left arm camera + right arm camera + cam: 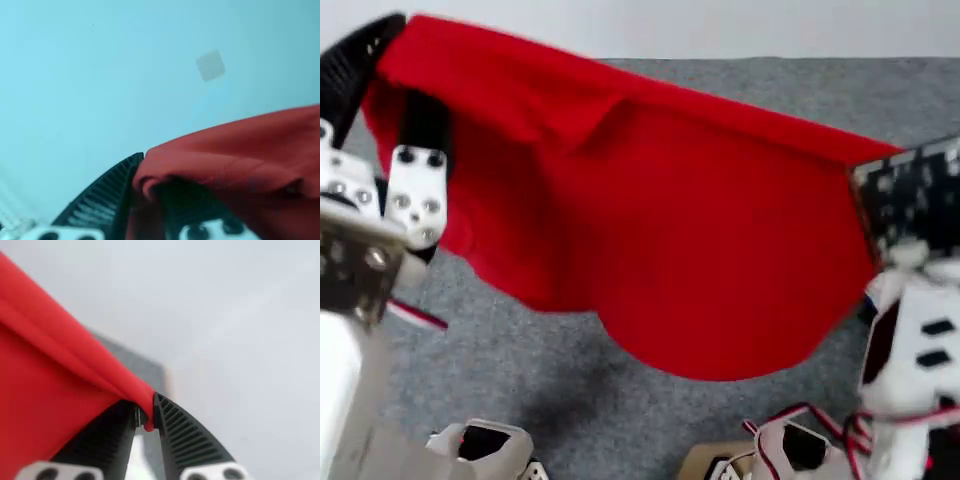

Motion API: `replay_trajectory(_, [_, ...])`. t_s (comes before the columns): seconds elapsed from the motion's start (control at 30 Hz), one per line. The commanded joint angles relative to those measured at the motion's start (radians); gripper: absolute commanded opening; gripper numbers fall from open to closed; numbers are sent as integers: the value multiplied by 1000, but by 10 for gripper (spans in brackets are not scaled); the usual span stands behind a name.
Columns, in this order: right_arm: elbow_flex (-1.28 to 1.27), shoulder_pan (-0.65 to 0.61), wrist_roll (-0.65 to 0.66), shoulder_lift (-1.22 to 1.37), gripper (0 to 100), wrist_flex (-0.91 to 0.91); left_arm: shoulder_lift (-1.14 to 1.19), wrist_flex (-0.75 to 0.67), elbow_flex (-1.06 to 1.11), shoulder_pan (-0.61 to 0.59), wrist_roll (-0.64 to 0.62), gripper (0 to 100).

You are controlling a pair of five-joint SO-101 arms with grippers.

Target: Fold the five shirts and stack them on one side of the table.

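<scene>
Red shirt (680, 250) stretched above grey table (520, 370); both jaws pinch its edge.

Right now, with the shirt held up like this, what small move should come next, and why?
The left hand and right hand each pinch an edge of the red shirt, which hangs spread between them above the grey table, unfolded. So probably lower both together to lay it flat.
</scene>
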State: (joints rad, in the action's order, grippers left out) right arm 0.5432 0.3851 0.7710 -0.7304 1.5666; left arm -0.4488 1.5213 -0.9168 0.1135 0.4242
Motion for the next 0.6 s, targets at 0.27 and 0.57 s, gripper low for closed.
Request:
replay_trajectory(0.27, [49, 18, 44, -82, 11, -143, -110, 74, -31, -17, 63, 2])
replay_trajectory(0.57, [49, 13, 126, -122, 11, -150, -137, 87, -58, -130, 60, 2])
